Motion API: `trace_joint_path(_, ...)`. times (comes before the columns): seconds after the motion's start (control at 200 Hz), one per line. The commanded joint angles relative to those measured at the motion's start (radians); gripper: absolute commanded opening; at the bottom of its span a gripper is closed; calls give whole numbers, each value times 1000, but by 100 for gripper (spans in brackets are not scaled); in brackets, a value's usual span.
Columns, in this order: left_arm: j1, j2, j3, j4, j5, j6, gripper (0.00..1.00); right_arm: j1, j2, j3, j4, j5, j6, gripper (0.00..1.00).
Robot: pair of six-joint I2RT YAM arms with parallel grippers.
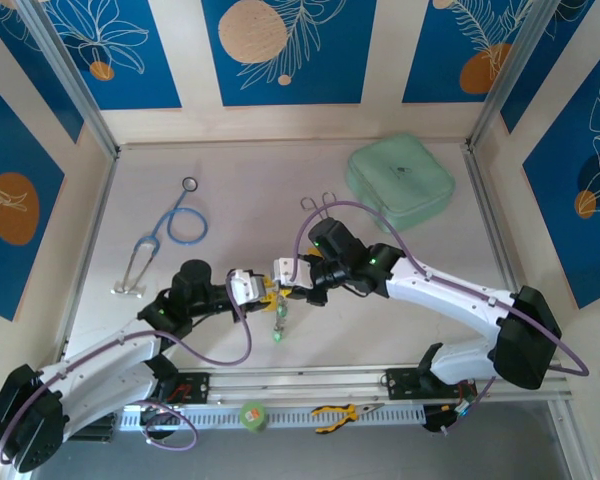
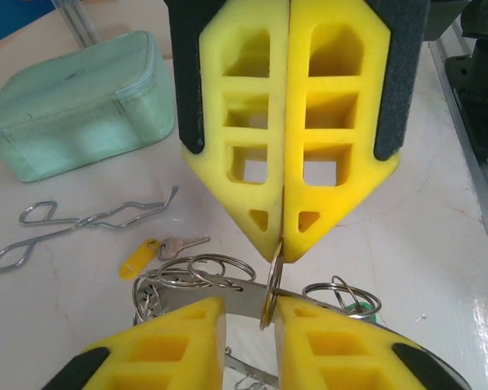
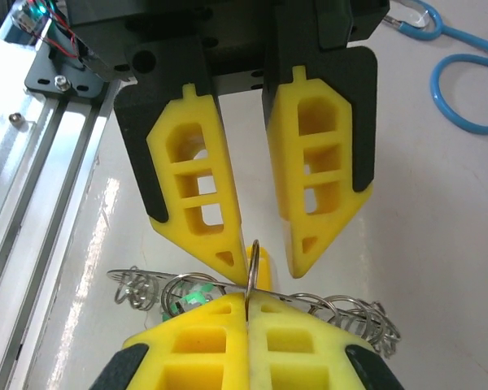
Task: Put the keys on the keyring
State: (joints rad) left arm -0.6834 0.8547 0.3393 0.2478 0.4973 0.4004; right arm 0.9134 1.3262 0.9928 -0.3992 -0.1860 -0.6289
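**Keyring [image 2: 203,272] pinched at the middle of the counter [image 1: 240,190]**
The right pincer [image 2: 281,248] is closed on a small ring of the keyring's rim, while the left pincer [image 2: 250,307] is parted around it. A yellow key [image 2: 138,258] is seen left of it.

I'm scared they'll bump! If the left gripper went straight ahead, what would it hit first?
Probably the little ring standing between the left gripper's fingertips; just behind it, the right gripper, shut on that ring, faces it. Depth is unclear.
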Motion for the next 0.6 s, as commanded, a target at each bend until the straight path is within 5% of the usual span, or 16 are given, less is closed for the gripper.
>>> trace_joint_path(0.0, 1, -4, 33, 14, 35, 12, 18, 21, 18, 46, -36, 13, -18, 0)
trace_joint_path(0.36, 1, -5, 17, 62, 65, -1, 0, 21, -9, -19, 60, -22, 24, 0)
trace_joint_path(0.46, 1, -15, 6, 81, 66, 7, 0, -34, -77, -134, 201, -78, 87, 23)
trace_joint_path(0.595, 1, -39, -5, 76, 58, 57, 0, -88, -148, -267, 317, -98, 114, 27)
